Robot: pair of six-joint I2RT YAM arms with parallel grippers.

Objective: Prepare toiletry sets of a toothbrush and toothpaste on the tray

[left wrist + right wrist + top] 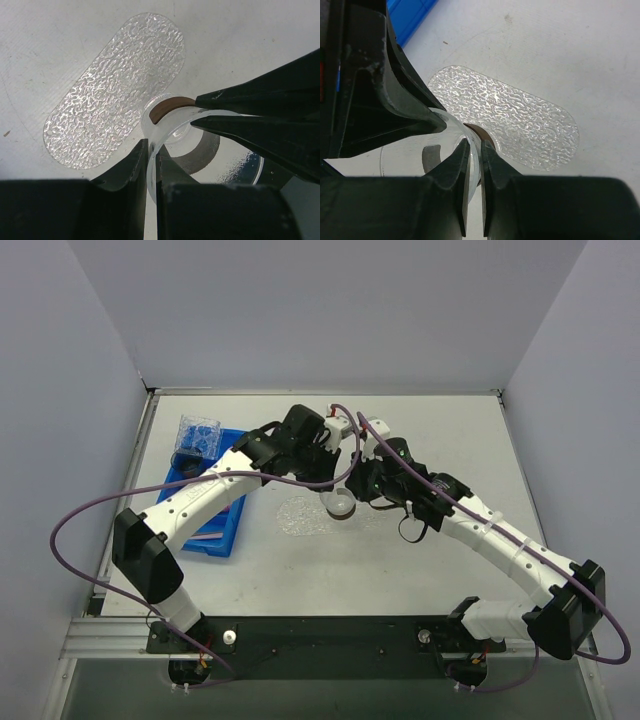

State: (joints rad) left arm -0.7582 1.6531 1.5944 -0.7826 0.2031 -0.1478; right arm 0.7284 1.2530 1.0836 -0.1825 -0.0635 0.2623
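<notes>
The tray (300, 518) is a clear bumpy oval lying flat on the table; it also shows in the left wrist view (115, 90) and the right wrist view (520, 120). Both grippers hold one clear cup (341, 505) with a dark bottom, above the tray's middle. My left gripper (152, 165) is shut on the cup's wall (165, 122). My right gripper (475, 165) is shut on the opposite side of the cup's wall (451, 125). A slim pale pink toothbrush (207, 537) lies in the blue bin. The toothpaste tubes are out of view.
A deep blue compartmented bin (230, 525) stands at the left, its corner visible in the right wrist view (407, 17). A clear bumpy item (198, 435) sits at the bin's far end. The two arms meet closely over the table's middle.
</notes>
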